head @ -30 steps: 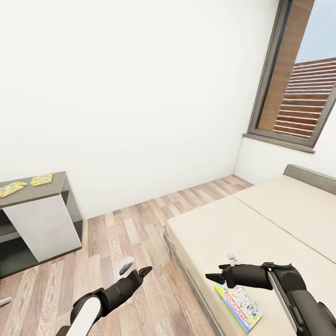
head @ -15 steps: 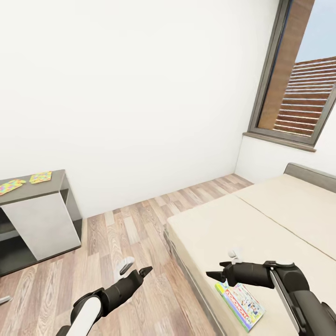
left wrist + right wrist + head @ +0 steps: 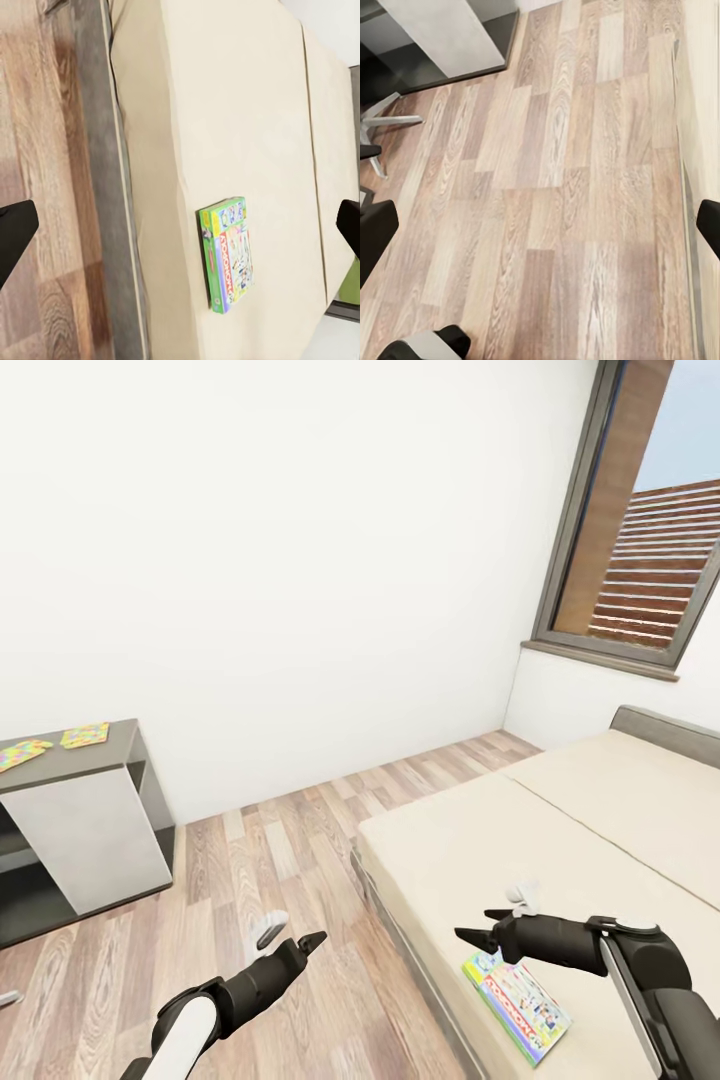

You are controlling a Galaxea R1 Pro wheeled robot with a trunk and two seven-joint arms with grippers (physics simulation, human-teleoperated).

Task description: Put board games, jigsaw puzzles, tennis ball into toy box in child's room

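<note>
On the bed (image 3: 600, 810), close to its near corner, lies 1 board game (image 3: 516, 1006), the green-edged box, flat on the mattress. The right gripper (image 3: 478, 932) hangs just above and beside it with its fingers apart and empty; the left gripper (image 3: 288, 940) is over the floor (image 3: 300, 840), also spread and empty. I judge the step is reaching for this box. Next the right gripper must descend and take an edge. The box sits near the mattress edge, and the floor beside is free. 2 jigsaw puzzles (image 3: 84, 735) wait on the dark cabinet (image 3: 90, 830).
</note>
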